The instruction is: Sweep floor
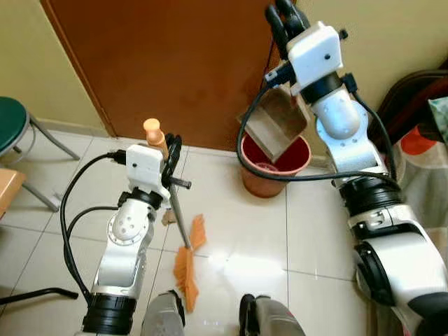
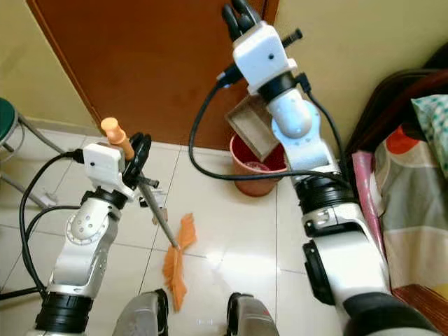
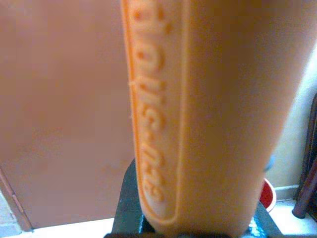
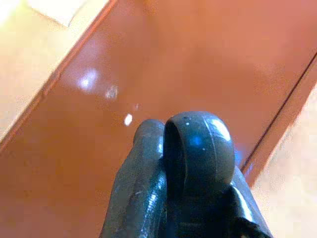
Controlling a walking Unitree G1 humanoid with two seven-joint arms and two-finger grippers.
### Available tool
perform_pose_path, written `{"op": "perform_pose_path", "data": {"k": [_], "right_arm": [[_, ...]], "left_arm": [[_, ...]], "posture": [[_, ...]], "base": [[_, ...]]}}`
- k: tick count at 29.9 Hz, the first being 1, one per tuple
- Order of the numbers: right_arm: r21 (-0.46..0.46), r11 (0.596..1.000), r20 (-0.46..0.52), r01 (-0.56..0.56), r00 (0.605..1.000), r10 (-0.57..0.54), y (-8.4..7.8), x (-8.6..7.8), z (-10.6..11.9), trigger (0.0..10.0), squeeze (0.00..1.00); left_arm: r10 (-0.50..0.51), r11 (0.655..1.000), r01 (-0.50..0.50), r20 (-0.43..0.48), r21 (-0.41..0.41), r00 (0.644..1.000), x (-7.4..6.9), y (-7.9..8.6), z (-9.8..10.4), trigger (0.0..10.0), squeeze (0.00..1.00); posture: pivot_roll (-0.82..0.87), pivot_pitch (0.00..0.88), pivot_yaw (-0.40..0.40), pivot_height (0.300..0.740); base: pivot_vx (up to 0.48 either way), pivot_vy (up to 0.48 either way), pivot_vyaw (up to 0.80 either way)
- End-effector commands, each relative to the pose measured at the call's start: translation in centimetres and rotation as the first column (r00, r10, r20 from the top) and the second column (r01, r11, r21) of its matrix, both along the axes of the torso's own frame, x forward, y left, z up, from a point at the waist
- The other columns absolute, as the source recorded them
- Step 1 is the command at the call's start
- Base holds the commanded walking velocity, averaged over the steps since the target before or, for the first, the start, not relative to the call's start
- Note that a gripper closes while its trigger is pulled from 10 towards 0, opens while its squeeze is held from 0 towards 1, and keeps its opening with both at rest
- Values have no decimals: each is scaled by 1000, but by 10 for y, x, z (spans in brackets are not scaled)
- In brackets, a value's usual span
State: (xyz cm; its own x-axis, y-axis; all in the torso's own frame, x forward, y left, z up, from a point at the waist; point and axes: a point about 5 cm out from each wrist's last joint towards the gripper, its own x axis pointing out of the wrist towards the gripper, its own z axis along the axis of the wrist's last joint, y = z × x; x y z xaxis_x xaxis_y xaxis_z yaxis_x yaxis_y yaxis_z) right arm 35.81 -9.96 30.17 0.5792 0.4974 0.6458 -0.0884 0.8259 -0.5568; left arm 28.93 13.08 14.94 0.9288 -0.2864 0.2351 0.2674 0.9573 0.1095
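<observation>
The left gripper (image 1: 168, 155), at lower left of the frame, pinches the orange handle of a small broom (image 1: 183, 241), its black fingers pressed around the grip. The broom's thin metal shaft slants down toward the centre, ending in orange bristles that lie on the pale floor tiles (image 1: 308, 238) just ahead of the robot's feet. In the left wrist view the handle (embossed lettering runs along its side) looms close and blurred.

The right gripper (image 1: 285, 14) is raised at upper centre, before a brown door (image 1: 175, 63), fingers curled closed on nothing. A brown dustpan rests tilted in a red bucket (image 1: 274, 168) standing on the tiles by the door. A green stool (image 1: 14, 126) sits at far left; patterned fabric (image 2: 420, 182) fills the right edge.
</observation>
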Motion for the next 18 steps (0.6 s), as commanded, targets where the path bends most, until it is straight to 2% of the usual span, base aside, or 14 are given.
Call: {"op": "perform_pose_path", "data": {"k": [1,5,11,14,15,18], "right_arm": [[-1,998,143,-56,988,56,11,-14,33,10000,0],[19,995,171,-100,981,96,21,-22,39,10000,0],[91,984,133,-154,981,141,33,-29,34,10000,0],[157,971,47,-178,984,172,41,-29,22,10000,0],[157,971,47,-178,984,172,41,-29,22,10000,0],[204,965,-60,-162,982,178,43,-27,0,10000,0]], "left_arm": [[1,1000,-1,6,16,1000,0,-1,1,10000,0],[5,1000,-6,9,14,1000,1,-2,1,10000,0],[18,999,-18,5,34,1000,1,0,0,10000,0],[27,999,-27,2,42,1000,2,3,-1,10000,0],[27,999,-27,2,42,1000,2,3,-1,10000,0],[35,997,-35,0,74,999,1,4,-3,10000,0]], "posture": [[58,136,-35,740],[58,134,-41,740],[60,131,-44,740],[61,127,-42,740],[61,127,-42,740],[64,123,-38,740]], "base": [[0,0,0],[0,0,0],[0,0,0],[0,0,0],[0,0,0],[0,0,0]]}}
